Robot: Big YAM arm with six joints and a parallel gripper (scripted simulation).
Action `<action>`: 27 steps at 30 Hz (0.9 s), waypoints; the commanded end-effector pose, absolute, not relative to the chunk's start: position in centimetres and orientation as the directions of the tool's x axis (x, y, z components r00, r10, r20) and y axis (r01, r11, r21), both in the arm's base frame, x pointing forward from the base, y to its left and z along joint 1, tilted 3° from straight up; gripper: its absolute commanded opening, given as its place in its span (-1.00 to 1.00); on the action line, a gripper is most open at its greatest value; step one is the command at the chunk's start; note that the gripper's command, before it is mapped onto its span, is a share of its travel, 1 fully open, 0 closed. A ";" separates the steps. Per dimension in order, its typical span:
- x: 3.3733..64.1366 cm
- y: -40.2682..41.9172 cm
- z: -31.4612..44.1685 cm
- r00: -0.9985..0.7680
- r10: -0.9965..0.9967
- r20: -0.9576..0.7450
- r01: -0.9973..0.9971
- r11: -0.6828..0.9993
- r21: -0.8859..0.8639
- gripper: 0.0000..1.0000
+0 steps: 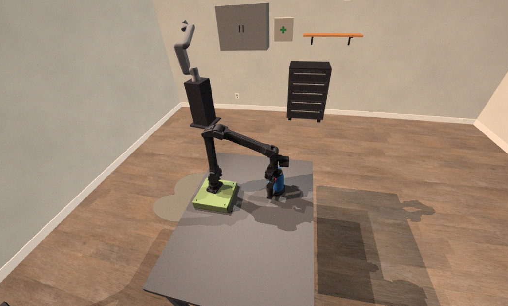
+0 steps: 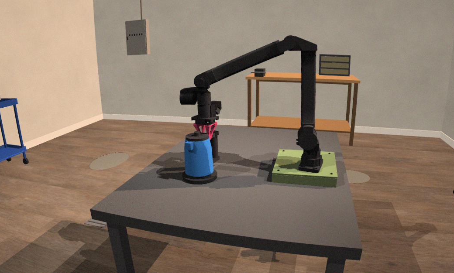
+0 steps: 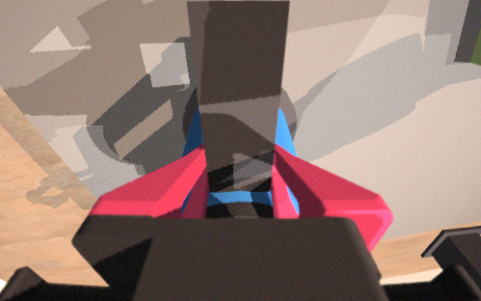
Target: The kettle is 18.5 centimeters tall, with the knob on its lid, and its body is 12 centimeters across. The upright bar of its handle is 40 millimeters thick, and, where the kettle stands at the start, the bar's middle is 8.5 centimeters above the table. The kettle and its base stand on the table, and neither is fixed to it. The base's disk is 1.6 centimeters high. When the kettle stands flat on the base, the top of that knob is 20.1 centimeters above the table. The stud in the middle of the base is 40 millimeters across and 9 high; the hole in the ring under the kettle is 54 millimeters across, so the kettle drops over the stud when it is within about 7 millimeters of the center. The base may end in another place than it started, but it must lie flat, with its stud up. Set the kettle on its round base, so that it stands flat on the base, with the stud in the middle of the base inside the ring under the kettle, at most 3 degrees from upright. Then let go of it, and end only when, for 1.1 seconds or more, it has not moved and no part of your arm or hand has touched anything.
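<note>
The blue kettle (image 1: 280, 181) (image 2: 197, 158) (image 3: 284, 131) stands upright on its dark round base (image 2: 200, 179) (image 1: 286, 193) on the grey table (image 1: 241, 247) (image 2: 228, 210). The base lies flat near the table's edge. The kettle's dark upright handle bar (image 2: 215, 146) (image 3: 239, 72) is on the side facing the arm's mount. My gripper (image 2: 206, 129) (image 3: 239, 150) (image 1: 271, 179), with red fingers, comes down from above and is shut on the handle bar, one finger on each side of it. The ring under the kettle and the stud are hidden.
The arm's green mount block (image 1: 215, 197) (image 2: 303, 171) sits on the table beside the kettle. Off the table stand a black pedestal with a grey arm (image 1: 200, 102), a black drawer chest (image 1: 309, 91), a wooden side table (image 2: 301, 78) and a blue cart (image 2: 1, 128).
</note>
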State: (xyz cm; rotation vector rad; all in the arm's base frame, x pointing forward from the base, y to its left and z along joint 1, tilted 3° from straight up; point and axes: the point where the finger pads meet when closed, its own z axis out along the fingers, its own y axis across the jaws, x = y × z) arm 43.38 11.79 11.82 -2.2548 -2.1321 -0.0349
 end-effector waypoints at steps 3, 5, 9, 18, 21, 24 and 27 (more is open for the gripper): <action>44.6 12.7 13.6 0.051 0.997 0.060 0.998 -0.054 0.037 -1.00; 44.6 12.7 13.9 0.051 0.997 0.061 0.998 -0.054 0.039 -1.00; 44.7 12.7 14.2 0.051 0.997 0.062 0.998 -0.054 0.044 -1.00; 44.8 12.7 14.3 0.051 0.997 0.062 0.998 -0.054 0.044 -1.00; 44.8 12.7 14.3 0.051 0.997 0.062 0.998 -0.054 0.044 -1.00; 44.8 12.7 14.3 0.050 0.997 0.062 0.998 -0.053 0.044 0.49; 44.7 12.7 13.8 0.051 0.997 0.059 0.998 -0.053 0.034 0.49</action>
